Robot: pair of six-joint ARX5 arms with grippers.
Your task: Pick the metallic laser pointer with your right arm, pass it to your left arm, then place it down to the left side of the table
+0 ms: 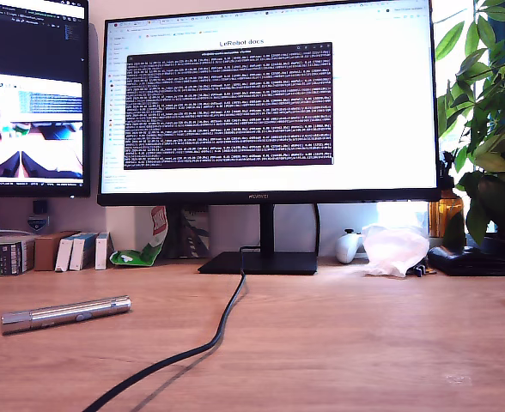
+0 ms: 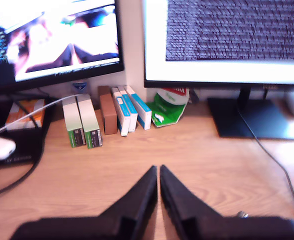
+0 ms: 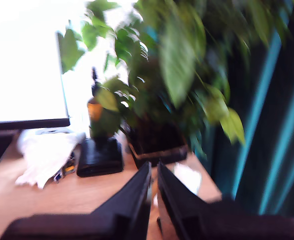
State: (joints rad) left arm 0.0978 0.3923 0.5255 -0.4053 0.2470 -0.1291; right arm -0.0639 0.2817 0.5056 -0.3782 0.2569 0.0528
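The metallic laser pointer [image 1: 63, 313] lies flat on the wood-grain table [image 1: 364, 343] toward the exterior view's left, with nothing touching it. Neither arm shows in the exterior view. My first gripper [image 2: 158, 170] is shut with nothing between its black fingers and hovers over bare tabletop, facing a row of small boxes [image 2: 82, 122]. My second gripper [image 3: 153, 167] is also shut and holds nothing. It points at the potted plant [image 3: 177, 75] in a blurred picture. Only the tip of the laser pointer can be made out in the first wrist view, and none of it in the second.
A black cable [image 1: 209, 343] snakes from the monitor stand [image 1: 261, 262] to the table's front edge. Small boxes [image 1: 81, 251] line the back at the exterior view's left. A crumpled white bag [image 1: 394, 249], a black case [image 1: 471, 260] and a plant [image 1: 493, 112] crowd its right.
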